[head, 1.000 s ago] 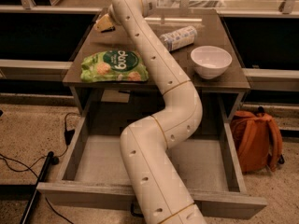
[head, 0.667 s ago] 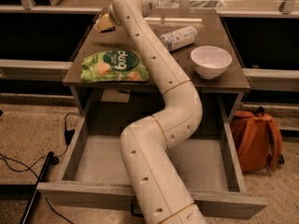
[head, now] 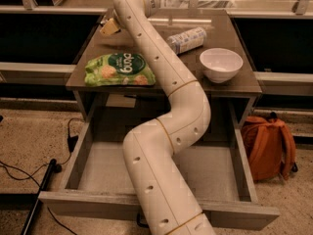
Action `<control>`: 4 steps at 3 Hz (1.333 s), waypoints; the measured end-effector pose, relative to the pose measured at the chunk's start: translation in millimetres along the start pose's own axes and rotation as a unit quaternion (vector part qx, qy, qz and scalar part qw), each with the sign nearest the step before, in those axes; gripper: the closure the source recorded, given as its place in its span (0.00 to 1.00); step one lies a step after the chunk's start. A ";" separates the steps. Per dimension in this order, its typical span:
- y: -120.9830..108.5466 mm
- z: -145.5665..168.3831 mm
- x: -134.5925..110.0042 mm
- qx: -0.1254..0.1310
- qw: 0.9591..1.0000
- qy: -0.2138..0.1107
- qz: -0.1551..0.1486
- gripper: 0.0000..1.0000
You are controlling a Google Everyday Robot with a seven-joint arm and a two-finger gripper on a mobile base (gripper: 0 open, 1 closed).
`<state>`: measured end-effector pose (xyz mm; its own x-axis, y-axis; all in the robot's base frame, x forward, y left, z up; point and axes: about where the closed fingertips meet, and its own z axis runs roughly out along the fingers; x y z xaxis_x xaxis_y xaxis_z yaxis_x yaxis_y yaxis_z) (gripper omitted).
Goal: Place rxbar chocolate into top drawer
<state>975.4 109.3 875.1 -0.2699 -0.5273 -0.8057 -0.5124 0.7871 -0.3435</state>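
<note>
The hand (head: 109, 27) is held over the counter's (head: 234, 33) far left corner, gripper open; the unseen bar, presumably light, thin and slippery, is best pinched across its width.

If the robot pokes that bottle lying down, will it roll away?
Probably: the bottle lies on its side, so it likely rolls. Looks like clear plastic, so probably light. The gripper is at the table's far left, away from it.
</note>
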 end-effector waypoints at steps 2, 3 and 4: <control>1.3 2.2 4.6 0.009 0.999 0.029 -0.020 0.00; 1.0 2.1 5.2 0.013 0.999 0.039 -0.030 0.00; 1.4 1.1 5.7 0.014 0.998 0.050 -0.041 0.00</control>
<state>974.1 107.8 869.5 -0.3091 -0.6179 -0.7229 -0.5133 0.7483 -0.4202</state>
